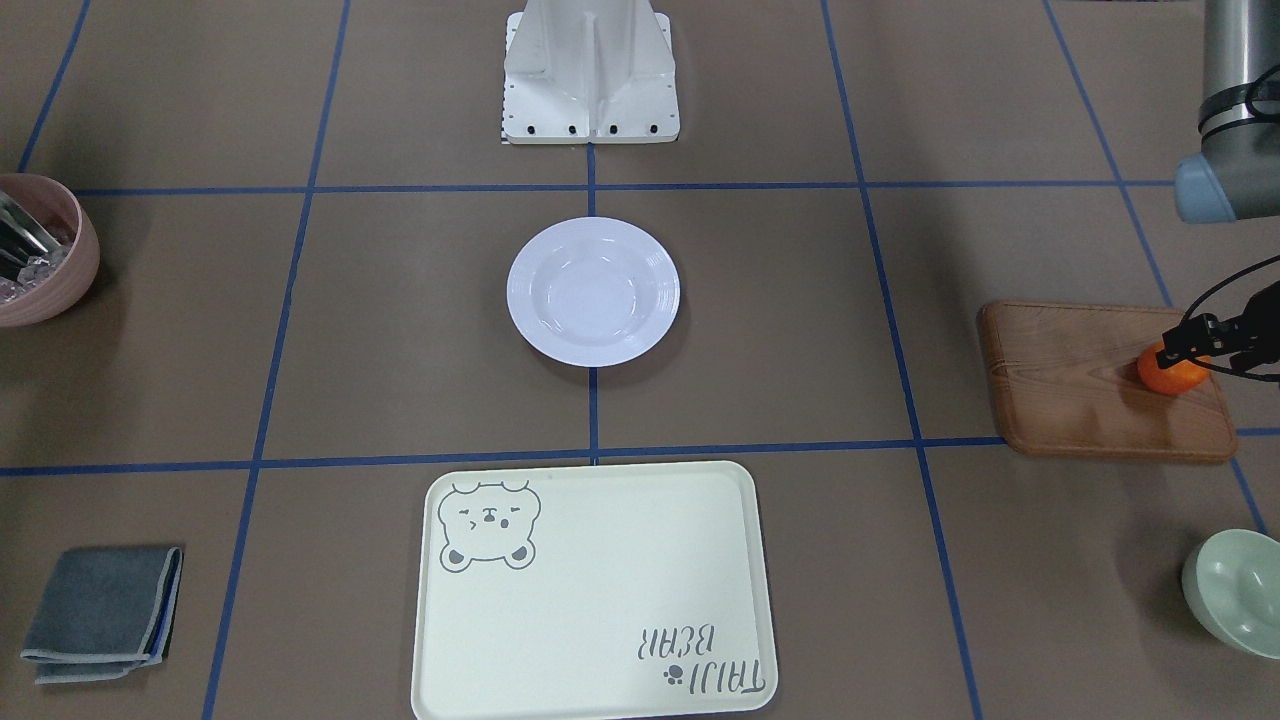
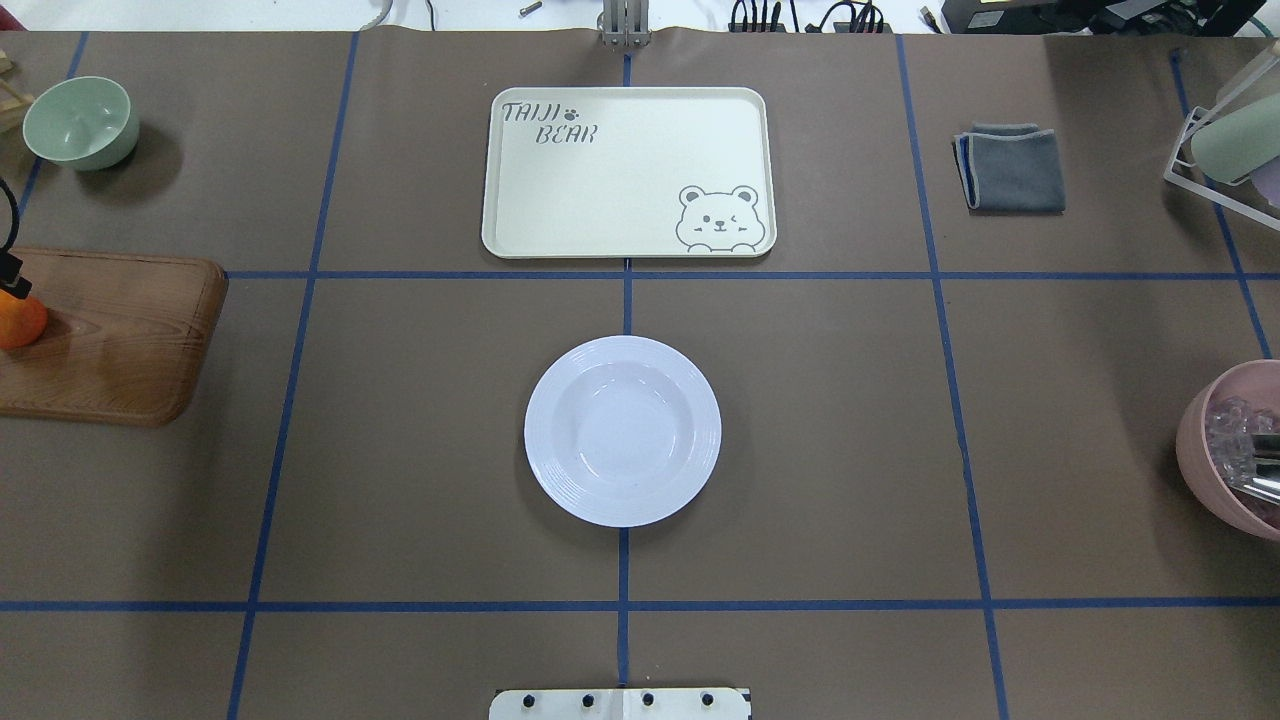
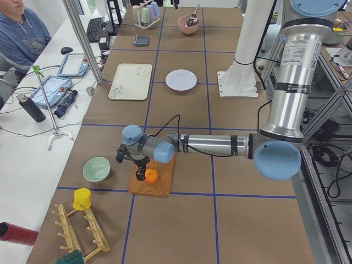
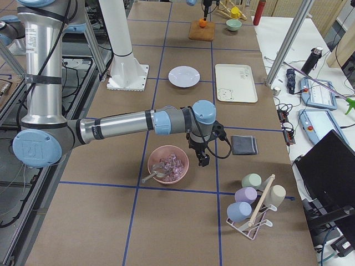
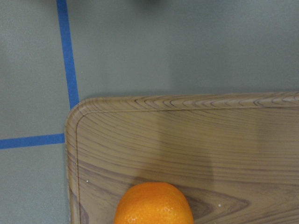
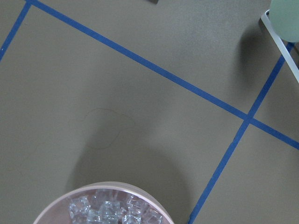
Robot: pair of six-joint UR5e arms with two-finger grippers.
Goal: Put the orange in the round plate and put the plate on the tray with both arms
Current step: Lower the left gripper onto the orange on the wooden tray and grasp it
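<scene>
Orange [image 5: 153, 204] sits at 6 o'clock in my left wrist view, on the wooden board [image 5: 196, 135], just under my left fingers [image 1: 1188, 350]. They are open, not holding it. Round plate [image 2: 545, 432] is well apart, toward 3 o'clock overhead.

Orange [image 1: 1172, 378] seemingly on board [image 1: 1080, 390]; plate [image 1: 593, 291] between tray [image 1: 600, 590], robot base [image 1: 590, 80].

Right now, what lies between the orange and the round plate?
Overhead view: the wooden board under the orange, then bare table crossed by one blue tape line, up to the round plate.
</scene>
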